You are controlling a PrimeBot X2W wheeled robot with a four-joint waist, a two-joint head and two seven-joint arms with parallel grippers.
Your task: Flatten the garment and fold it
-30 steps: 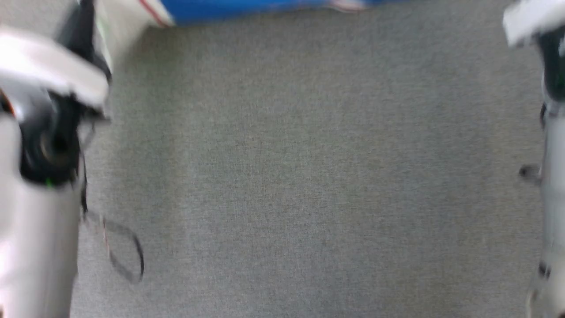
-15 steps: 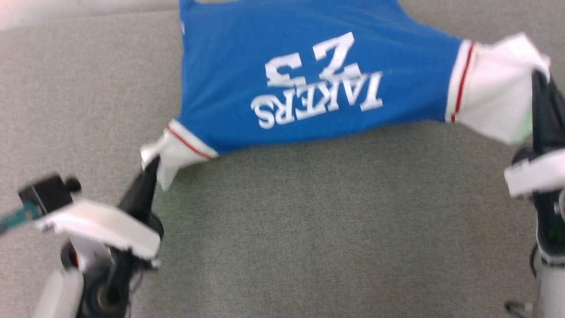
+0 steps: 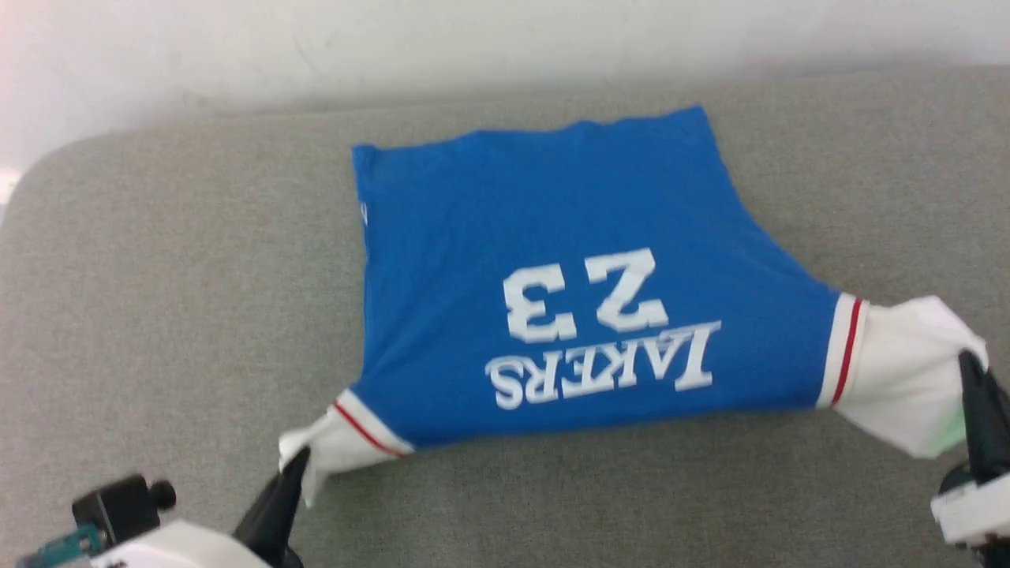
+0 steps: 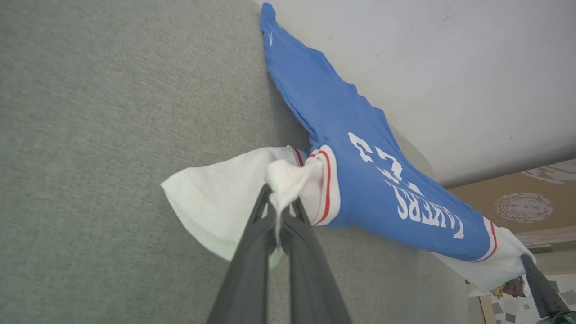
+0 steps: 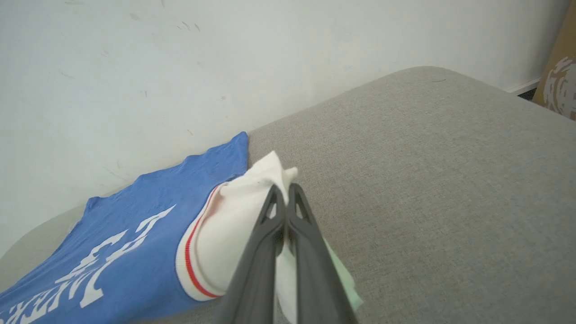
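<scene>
Both grippers and the shirt sit lower in the head view than half a second ago, and a wall now shows above them. The whole picture has shifted, so the camera has moved, but the grippers have moved too.

The left gripper (image 3: 296,464) (image 4: 276,204) is closed, its two dark fingers pinching a bunched fold of the left sleeve (image 3: 331,442) (image 4: 211,198). The right gripper (image 3: 969,369) (image 5: 284,191) is likewise clamped on the right sleeve (image 3: 899,379) (image 5: 234,225), with white cloth sticking out past its tips.

Between them the shirt (image 3: 552,237) (image 4: 360,189) (image 5: 135,216) is stretched wide, printed side up. "23" and "LAKERS" read upside down in the head view. Red-and-white trim marks where each white sleeve meets the blue body. The shoulder edge nearest the robot is pulled taut and bows slightly between the two grips, and the hem lies on the far side, close to the wall (image 3: 473,47).

Only the far part of the blue body rests on the gray surface (image 3: 158,276), which has a rounded far-left corner.
</scene>
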